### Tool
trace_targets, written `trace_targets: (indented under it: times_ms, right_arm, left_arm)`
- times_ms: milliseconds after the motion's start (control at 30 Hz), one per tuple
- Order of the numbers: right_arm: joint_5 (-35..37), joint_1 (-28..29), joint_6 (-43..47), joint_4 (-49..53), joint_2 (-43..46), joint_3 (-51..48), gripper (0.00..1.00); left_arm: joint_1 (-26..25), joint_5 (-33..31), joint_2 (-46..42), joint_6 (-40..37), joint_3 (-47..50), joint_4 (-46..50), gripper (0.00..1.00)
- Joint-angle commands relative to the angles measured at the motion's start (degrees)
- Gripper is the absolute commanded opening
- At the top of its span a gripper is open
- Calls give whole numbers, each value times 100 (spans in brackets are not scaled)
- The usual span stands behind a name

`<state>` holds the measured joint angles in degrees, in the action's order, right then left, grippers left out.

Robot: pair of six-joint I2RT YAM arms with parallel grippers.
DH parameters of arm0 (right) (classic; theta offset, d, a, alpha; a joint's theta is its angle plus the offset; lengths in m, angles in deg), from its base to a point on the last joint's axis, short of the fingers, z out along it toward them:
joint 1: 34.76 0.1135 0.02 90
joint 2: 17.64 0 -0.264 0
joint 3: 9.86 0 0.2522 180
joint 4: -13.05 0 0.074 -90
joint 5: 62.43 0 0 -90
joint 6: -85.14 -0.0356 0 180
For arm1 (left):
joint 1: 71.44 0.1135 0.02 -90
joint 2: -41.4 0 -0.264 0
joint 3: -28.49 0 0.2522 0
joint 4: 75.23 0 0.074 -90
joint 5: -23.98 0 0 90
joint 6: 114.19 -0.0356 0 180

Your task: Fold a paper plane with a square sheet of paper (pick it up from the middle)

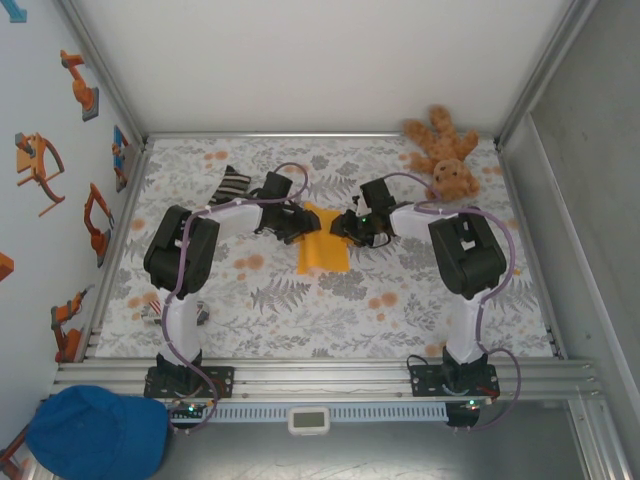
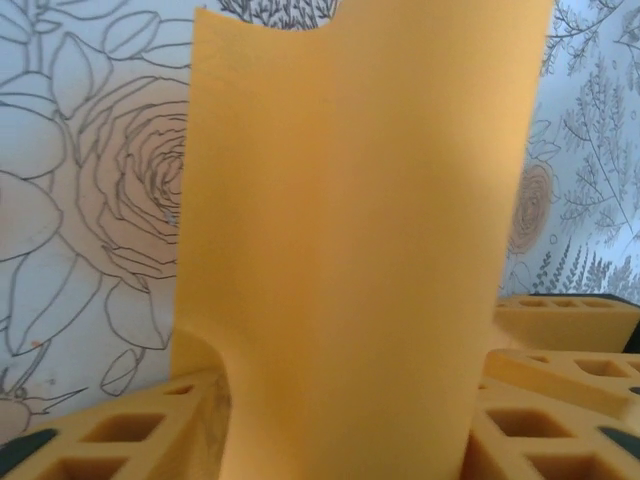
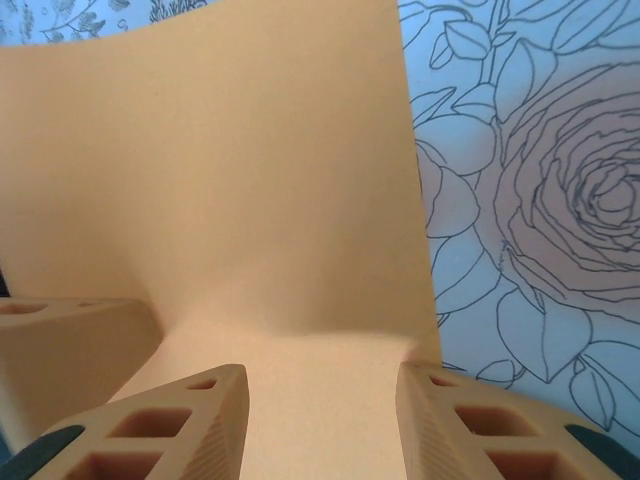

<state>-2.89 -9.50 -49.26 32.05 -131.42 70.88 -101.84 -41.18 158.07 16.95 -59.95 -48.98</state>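
Find the sheet of paper point(image 1: 325, 248) near the middle of the surface point(image 1: 400, 300), far edge tucked between the two grippers and partly bowed up off the flat. Going by that, treat this as the pick-up from the middle, ahead of any first crease. Note the left gripper point(image 2: 345, 400), jaws roughly half apart with paper rising through the gap; cannot tell whether squeezed or merely flanked. Note the right gripper point(image 3: 320, 385), also about half apart, paper bowed up in the gap and not pinched. To do this well, close both slowly and evenly. Catch the raised ridge rather than a loose corner. Keep the two grippers level and close together (easy to tear or skew thin paper with a sideways tug), and lift only once caught on both sides. As for containers, none to report. Just a teddy bear point(image 1: 445, 155) and a striped sock point(image 1: 230, 185), resting straight on the far part of the surface, and another small object at the near left.
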Motion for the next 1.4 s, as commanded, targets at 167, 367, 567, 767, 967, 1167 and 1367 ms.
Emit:
trace_targets:
  times_ms: [167, 367, 567, 767, 967, 1167, 1367]
  right_arm:
    - [-3, -323, -509, -1173, 968, -890, 44]
    - [-231, -503, -750, -1899, 1370, -1255, 44]
    - [-1139, -523, -1156, -2891, 1556, -1188, 53]
    - [-1865, -522, -2146, -4141, 1290, -973, 69]
    - [-1963, -400, -2215, -4143, 1189, -807, 80]
    - [-1876, -284, -2204, -4127, 1206, -704, 90]
    - [-2013, -202, -2257, -4218, 1218, -472, 90]
  left_arm:
    - [248, 314, -308, -235, 412, -395, 26]
    - [414, 880, -1026, -302, 608, -793, 21]
    - [676, 1594, -1779, 89, 811, -1326, 21]
    - [877, 2292, -2102, 846, 815, -2047, 21]
    - [888, 2674, -2178, 1324, 770, -2505, 21]
    - [886, 3052, -2147, 2081, 795, -3436, 21]
    - [886, 3133, -2080, 2143, 723, -3404, 21]
